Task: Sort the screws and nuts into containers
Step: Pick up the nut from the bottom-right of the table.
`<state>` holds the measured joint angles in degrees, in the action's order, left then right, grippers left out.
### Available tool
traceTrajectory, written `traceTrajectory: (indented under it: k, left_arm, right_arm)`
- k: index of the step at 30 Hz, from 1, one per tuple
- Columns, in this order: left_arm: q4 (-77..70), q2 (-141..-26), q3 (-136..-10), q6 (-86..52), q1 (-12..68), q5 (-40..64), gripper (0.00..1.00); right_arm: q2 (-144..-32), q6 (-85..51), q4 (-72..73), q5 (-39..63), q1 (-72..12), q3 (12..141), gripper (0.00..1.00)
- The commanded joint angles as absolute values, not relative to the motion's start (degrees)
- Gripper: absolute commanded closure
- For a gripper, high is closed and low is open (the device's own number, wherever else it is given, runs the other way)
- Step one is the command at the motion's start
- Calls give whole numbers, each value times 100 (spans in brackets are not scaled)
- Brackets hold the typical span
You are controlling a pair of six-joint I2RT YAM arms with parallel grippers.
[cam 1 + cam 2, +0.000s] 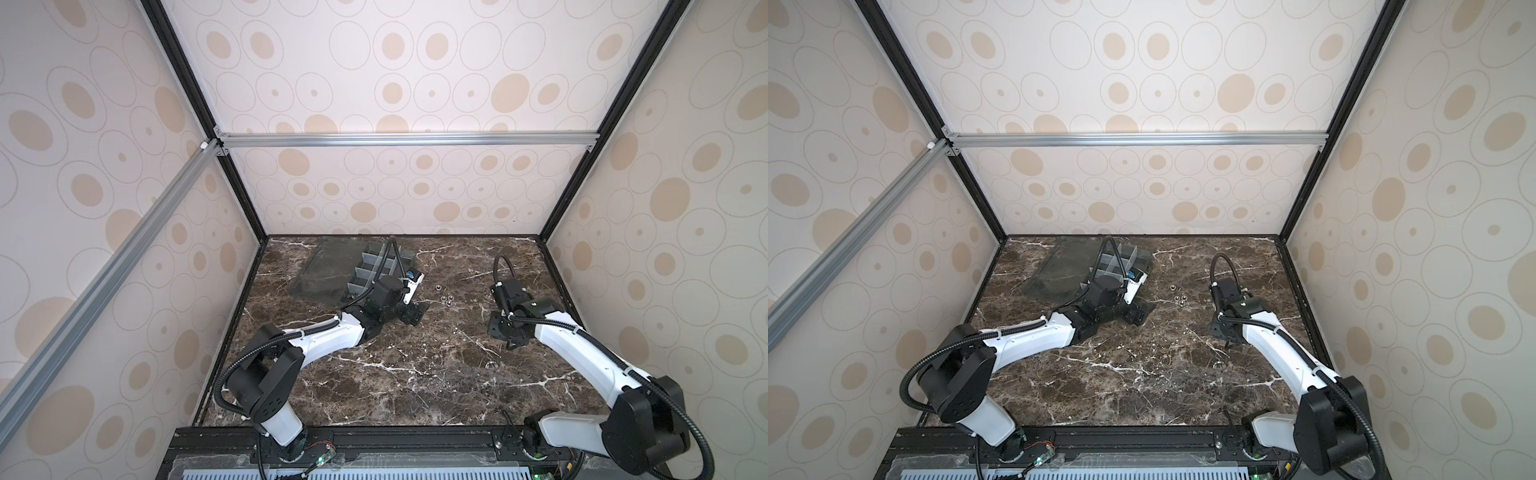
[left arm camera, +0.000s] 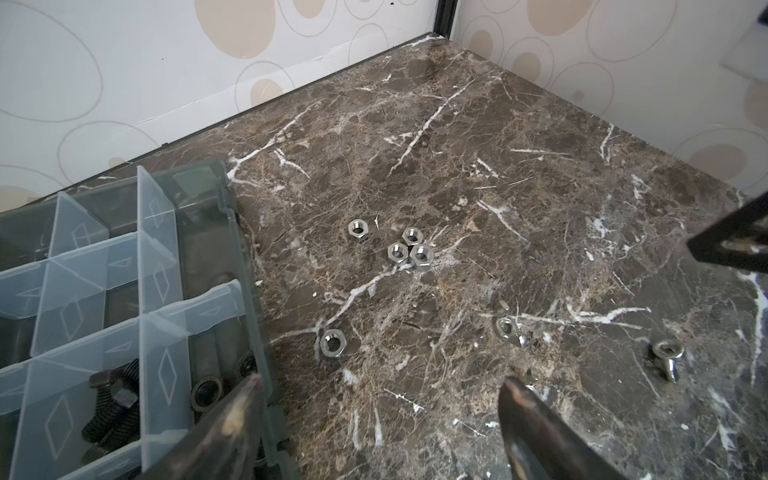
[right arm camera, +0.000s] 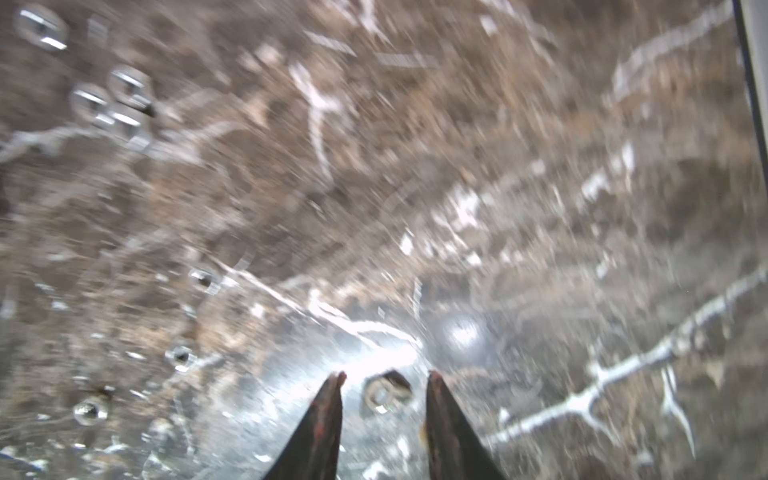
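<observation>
Silver screw is seen lying between the parted tips of the right gripper, unclamped; left gripper is spread wide, farther off.

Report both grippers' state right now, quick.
Left gripper: open, empty.
Right gripper: open, jaws either side of a screw, not gripping it.

Shiny metal nuts, frosted plastic containers, and glossy, seemingly marble tabletop.
</observation>
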<state>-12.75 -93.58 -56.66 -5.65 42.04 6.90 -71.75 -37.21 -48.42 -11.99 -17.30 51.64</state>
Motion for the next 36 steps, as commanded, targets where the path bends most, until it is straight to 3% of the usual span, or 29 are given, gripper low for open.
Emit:
traceTrajectory:
  k: [1, 8, 21, 36]
  left_arm:
    - [-1121, -9382, -5984, -378, 4244, 742, 13]
    - [-1096, -9308, -5863, -344, 4261, 662, 13]
    - [-1028, -9268, -5836, -273, 4256, 531, 13]
    - [-914, -9395, -5951, -211, 4261, 428, 13]
  right_arm:
    - [-6965, -4824, -5278, -684, -1732, 4848, 65]
    - [-6498, -6154, -4621, -170, -1744, 3900, 68]
    - [-7309, -6292, -3690, -285, -1842, 3994, 63]
    - [-7430, -6519, -3308, -493, -1827, 3515, 67]
